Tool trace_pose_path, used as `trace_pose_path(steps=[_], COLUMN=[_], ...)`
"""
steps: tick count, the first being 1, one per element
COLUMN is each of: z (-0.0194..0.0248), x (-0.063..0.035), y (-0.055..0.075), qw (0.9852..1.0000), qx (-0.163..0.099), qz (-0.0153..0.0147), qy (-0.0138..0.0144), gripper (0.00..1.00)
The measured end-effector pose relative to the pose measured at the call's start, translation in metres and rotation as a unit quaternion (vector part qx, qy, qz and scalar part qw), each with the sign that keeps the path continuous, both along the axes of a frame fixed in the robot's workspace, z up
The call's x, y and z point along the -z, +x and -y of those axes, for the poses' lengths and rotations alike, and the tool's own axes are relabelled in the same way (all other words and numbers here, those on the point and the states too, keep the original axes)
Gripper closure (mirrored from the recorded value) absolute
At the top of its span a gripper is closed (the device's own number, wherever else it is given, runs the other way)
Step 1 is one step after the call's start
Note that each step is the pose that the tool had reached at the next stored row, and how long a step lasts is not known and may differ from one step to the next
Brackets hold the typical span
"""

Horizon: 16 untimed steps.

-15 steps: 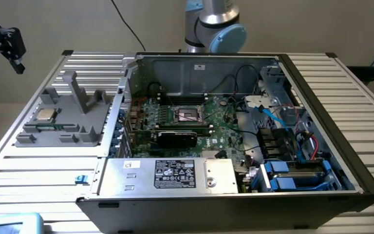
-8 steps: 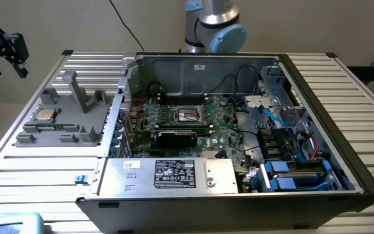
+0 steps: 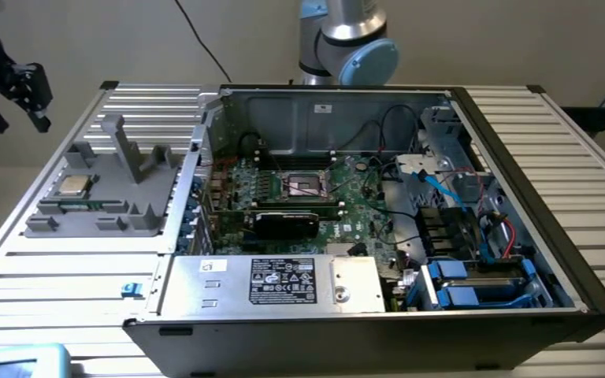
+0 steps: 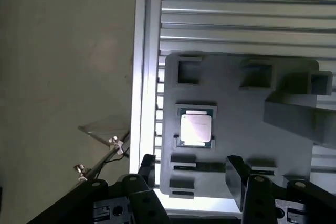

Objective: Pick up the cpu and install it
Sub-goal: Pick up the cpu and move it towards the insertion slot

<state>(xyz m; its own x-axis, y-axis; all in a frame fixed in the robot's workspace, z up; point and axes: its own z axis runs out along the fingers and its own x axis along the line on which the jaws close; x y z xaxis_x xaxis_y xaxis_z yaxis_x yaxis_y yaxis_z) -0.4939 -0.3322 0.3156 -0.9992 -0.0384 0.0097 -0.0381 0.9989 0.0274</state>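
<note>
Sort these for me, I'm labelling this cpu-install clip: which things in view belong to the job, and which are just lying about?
Job: cpu, the grey tray it lies in, motherboard socket, open gripper.
Lying about: black card, silver labelled box, blue cable.

This is probably a robotics lab or test workshop: an opened desktop computer case (image 3: 387, 340) is lying on a ribbed aluminium surface (image 3: 61, 276), a grey moulded parts fixture (image 3: 124, 209) is sitting at the exterior view's left, and a robot arm (image 3: 347, 43) is standing at the far side against a plain beige wall (image 3: 103, 39).
</note>
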Motion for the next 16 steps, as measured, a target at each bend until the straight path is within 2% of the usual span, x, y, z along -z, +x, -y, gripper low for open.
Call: trace_pose_path(steps=[6, 16], z=[0.0001, 0.0003], x=[0.0109, 0.0290], y=[0.001, 0.014], qw=[1.0000, 1.0000], qx=[0.000, 0.001], qz=[0.0000, -0.0010], qy=[0.0000, 0.0003], gripper=[0.35, 0.35])
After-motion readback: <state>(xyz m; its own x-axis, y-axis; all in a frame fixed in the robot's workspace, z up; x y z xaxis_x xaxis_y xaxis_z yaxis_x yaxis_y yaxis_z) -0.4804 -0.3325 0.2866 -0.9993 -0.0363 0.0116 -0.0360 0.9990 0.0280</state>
